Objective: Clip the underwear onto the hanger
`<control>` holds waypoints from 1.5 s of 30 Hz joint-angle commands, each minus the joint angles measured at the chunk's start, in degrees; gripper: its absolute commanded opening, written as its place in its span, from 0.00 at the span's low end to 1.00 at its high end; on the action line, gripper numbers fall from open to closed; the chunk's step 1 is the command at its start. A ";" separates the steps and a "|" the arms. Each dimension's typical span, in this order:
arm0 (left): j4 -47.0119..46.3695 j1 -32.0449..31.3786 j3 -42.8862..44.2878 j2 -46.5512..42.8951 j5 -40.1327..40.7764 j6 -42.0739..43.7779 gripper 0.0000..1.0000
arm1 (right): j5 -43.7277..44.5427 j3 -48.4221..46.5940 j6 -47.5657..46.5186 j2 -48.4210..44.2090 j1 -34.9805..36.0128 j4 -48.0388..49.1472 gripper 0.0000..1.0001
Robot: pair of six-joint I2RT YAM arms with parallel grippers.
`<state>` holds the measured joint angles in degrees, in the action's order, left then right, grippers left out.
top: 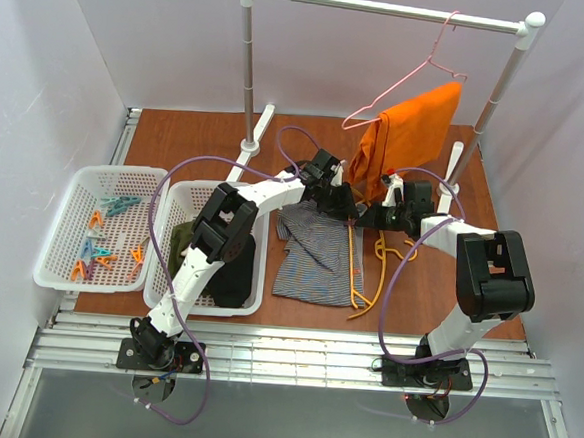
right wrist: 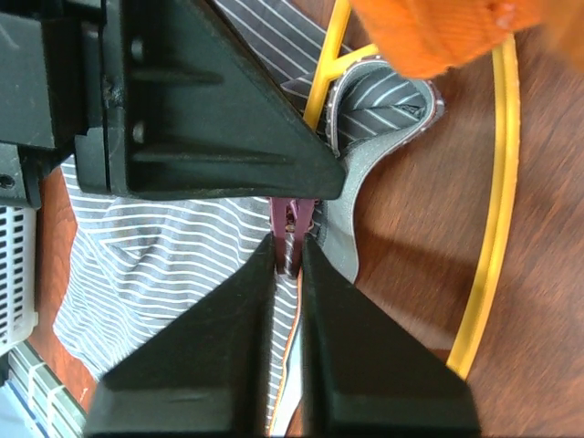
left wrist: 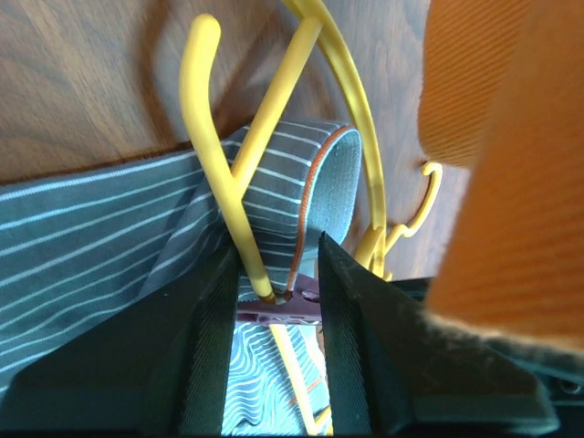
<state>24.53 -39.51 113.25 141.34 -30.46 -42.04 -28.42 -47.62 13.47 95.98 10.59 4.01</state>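
Grey underwear (left wrist: 100, 228) under left claw (left wrist: 278, 265), maroon clip (left wrist: 283, 312) pinched

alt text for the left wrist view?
The left fingers are open around a maroon clip against a yellow hanger bar, beside the folded waistband of the striped underwear. Blurred orange cloth fills the right side; wooden table behind.
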 commanded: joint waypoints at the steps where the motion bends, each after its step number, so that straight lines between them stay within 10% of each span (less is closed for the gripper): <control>1: 1.57 -1.45 -0.75 -4.76 -1.71 -0.32 0.31 | 1.44 -2.48 -0.99 0.78 0.40 -0.76 0.13; 10: 2.18 -1.19 -0.49 -5.46 -0.66 0.20 0.44 | 2.15 -2.66 -1.43 -0.53 0.48 -1.90 0.44; 27: -1.59 1.98 -8.66 -15.56 6.37 1.26 0.56 | 6.54 -1.17 -2.58 -7.91 -1.36 -3.92 0.71; 45: 6.66 13.75 -29.65 -45.25 31.49 10.83 0.56 | 7.42 2.09 -3.98 -17.68 -6.02 -8.14 0.73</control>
<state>27.57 -26.81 86.96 104.64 -9.28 -35.46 -21.06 -45.93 10.24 79.09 5.34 -3.73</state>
